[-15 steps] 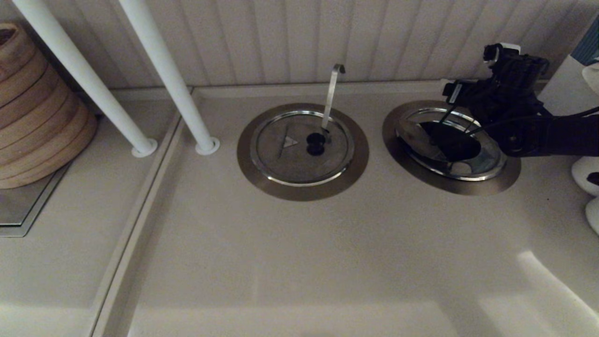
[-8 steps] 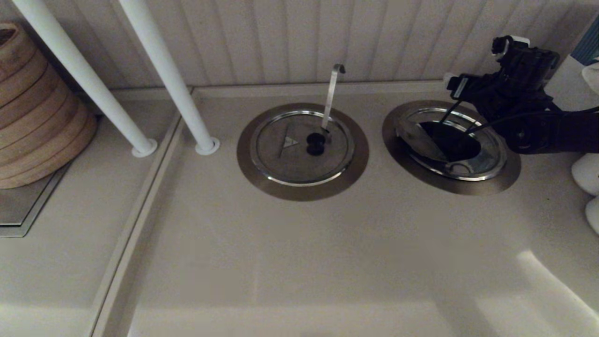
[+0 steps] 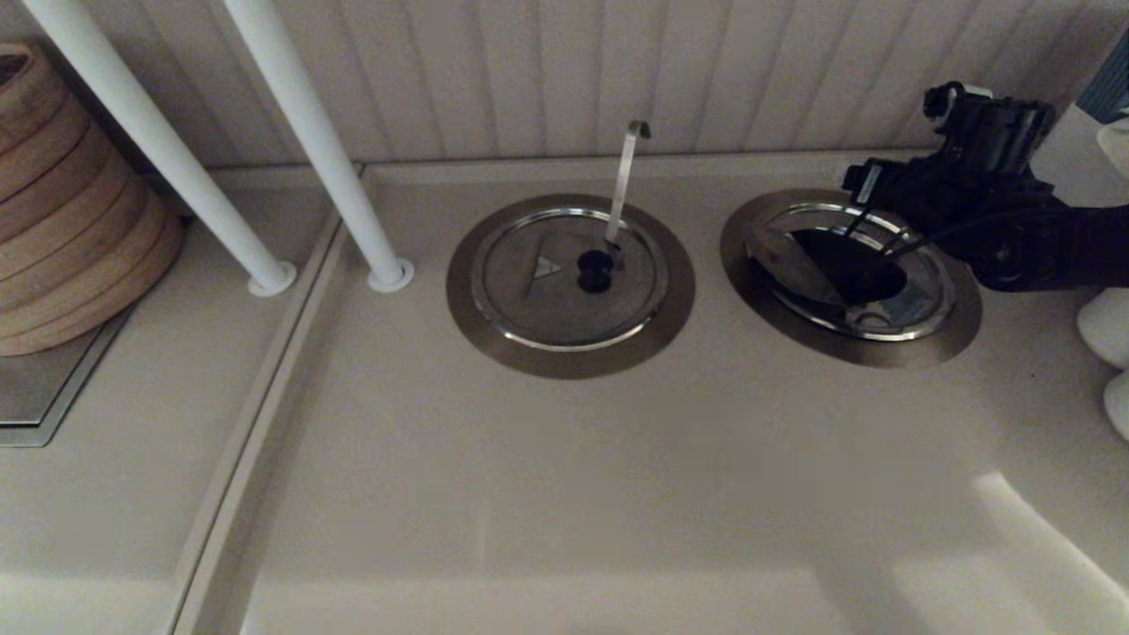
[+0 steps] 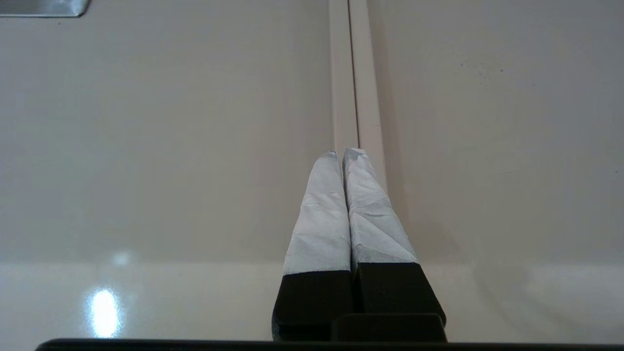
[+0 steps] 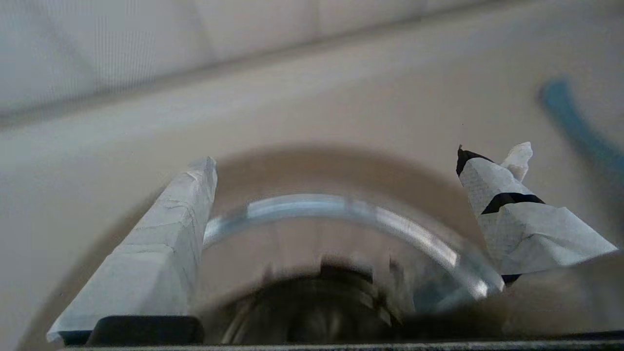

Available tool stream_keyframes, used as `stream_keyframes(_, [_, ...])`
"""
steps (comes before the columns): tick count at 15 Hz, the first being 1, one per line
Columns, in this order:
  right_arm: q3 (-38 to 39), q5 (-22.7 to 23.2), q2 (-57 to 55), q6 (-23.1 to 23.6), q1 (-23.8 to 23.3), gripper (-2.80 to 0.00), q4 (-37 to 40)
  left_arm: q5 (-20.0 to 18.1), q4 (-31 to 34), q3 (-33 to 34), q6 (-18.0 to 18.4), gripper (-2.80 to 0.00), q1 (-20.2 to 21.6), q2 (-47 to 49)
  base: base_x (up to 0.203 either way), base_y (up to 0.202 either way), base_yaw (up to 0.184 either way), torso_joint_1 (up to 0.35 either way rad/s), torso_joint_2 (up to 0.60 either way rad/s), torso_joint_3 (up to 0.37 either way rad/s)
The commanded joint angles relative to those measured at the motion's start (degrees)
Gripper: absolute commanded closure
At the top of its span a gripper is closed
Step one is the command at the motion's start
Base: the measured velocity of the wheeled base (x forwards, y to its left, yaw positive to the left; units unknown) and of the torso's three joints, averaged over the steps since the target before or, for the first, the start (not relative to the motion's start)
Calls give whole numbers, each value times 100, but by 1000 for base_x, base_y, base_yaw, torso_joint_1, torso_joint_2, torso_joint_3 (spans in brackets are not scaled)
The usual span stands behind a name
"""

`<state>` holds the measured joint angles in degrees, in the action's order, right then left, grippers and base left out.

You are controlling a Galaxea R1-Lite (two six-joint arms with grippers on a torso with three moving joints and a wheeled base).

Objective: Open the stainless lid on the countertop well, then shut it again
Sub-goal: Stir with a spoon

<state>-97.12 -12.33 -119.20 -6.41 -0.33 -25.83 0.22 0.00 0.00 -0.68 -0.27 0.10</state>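
The well near the surface's back right edge stands half open, its lid folded up. The right gripper hovers spread above it, empty. The left gripper is pressed together.

We read no words, numbers or brand names on anything in view. The only sign we note is a small triangle mark on the flat lid with the ladle handle, well to the left of the right tool; it carries no legible characters.
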Motion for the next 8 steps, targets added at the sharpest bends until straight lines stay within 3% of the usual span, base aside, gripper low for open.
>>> stream_keyframes(1, [97,26,222,0,-2,-280,83,4,-9,0,-2,0,0,-1,0,0,0,0,0,0])
stream_keyframes(8, [564,222,489,306,271,-280,811,4,0,0,-2,0,0,-1,0,0,0,0,0,0])
